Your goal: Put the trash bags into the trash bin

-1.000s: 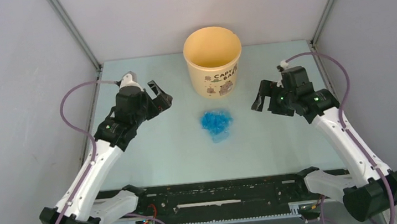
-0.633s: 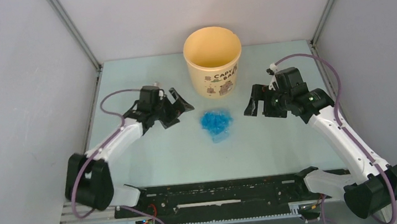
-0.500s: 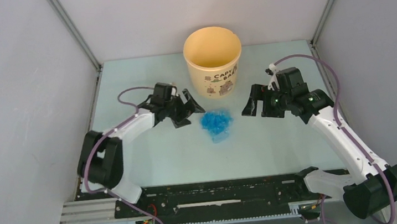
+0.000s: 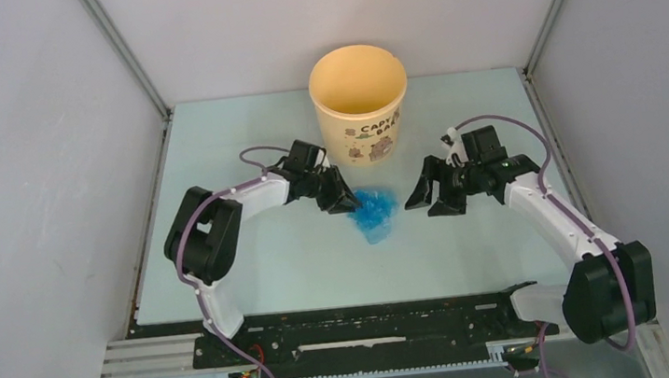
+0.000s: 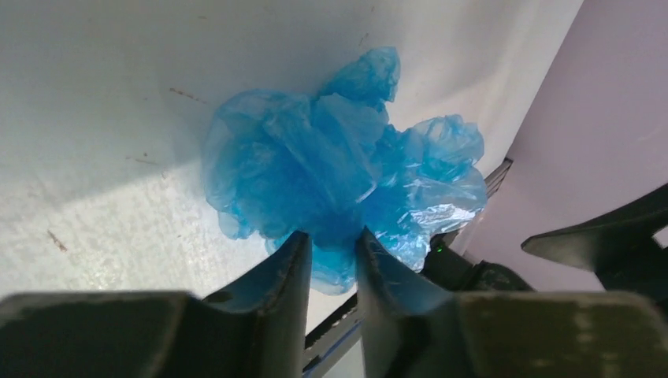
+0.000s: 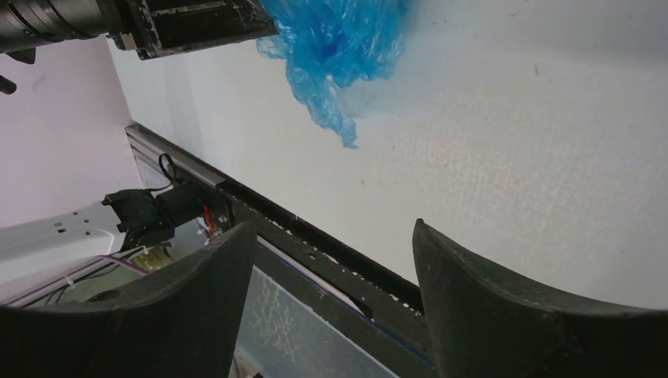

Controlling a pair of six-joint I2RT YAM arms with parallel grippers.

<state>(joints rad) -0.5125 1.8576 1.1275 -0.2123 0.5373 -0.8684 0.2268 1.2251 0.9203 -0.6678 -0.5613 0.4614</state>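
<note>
The crumpled light-blue trash bag lies on the table just in front of the pale yellow trash bin, which stands upright and looks empty. My left gripper is at the bag's left edge. In the left wrist view its fingers pinch a fold of the blue film between them, so the left gripper is shut on the bag. My right gripper hovers right of the bag, open and empty. In the right wrist view the bag lies far ahead of the right gripper.
The black rail with both arm bases runs along the table's near edge. Grey walls close in the table on the left, right and back. The left arm shows at the top of the right wrist view.
My left arm swung right and down to the bag and its jaws closed onto the film. My right gripper moved left toward the bag and narrowed slightly.
</note>
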